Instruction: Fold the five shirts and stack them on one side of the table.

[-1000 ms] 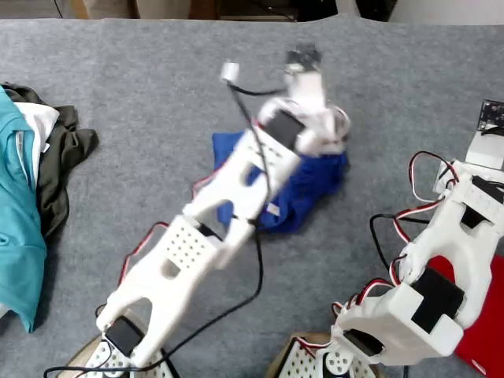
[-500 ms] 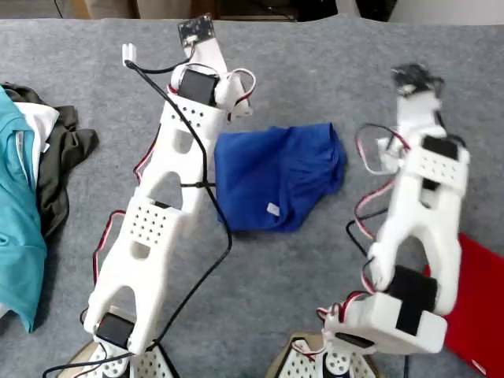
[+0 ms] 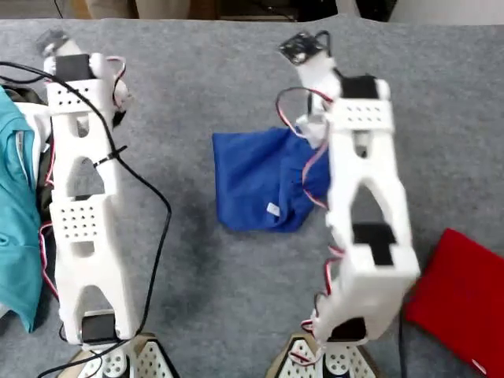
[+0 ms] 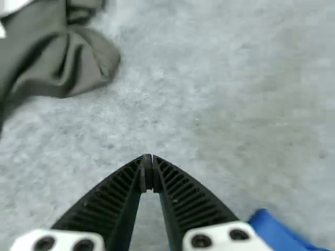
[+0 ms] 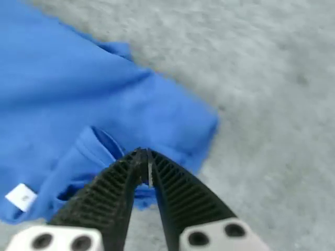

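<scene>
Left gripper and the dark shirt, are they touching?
Apart. The left wrist view shows a stretch of bare grey table cover between the dark shirt and the shut left gripper.

We've got bare desk (image 3: pixel 197 71) along the far side; blue shirt (image 3: pixel 252 185) fills the middle, shirt pile (image 3: pixel 20 228) crowds the left edge, red shirt (image 3: pixel 461 303) sits in the near right corner.
</scene>
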You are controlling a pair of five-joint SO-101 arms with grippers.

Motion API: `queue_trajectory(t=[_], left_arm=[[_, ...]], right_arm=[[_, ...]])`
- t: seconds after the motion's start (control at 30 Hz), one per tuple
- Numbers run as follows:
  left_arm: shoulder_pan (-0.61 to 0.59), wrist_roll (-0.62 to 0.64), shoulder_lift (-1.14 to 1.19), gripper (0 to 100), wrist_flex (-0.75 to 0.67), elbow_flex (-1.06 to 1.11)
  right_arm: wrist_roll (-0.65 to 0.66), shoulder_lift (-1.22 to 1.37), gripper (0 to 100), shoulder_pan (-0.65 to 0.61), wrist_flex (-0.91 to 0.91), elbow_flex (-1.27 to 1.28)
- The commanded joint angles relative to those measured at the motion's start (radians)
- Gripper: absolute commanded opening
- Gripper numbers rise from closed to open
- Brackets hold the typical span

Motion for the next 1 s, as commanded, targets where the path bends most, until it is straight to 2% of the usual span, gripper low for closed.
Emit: queue_trajectory(t=[0.0, 0.2, 0.33, 0.67, 0.97], left_arm=[[-0.005, 0.008, 0.028, 2, -0.066, 0.041], [-0.005, 0.005, 0.157, 2, -0.132, -0.009], [0.017, 0.003, 0.222, 2, -0.127, -0.084], [0.014, -0.009, 0.288, 2, -0.118, -0.172], [0.014, -0.011, 0.288, 2, -0.121, -0.172]], right_arm=[[-0.012, 0.185, 0.7, -0.067, 0.161, -0.355], [-0.035, 0.512, 0.7, -0.096, 0.358, -0.763], [-0.037, 0.642, 0.6, -0.093, 0.405, -0.9], [-0.031, 0.618, 0.6, -0.064, 0.405, -0.763], [0.0, 0.367, 0.5, 0.021, 0.4, -0.394]])
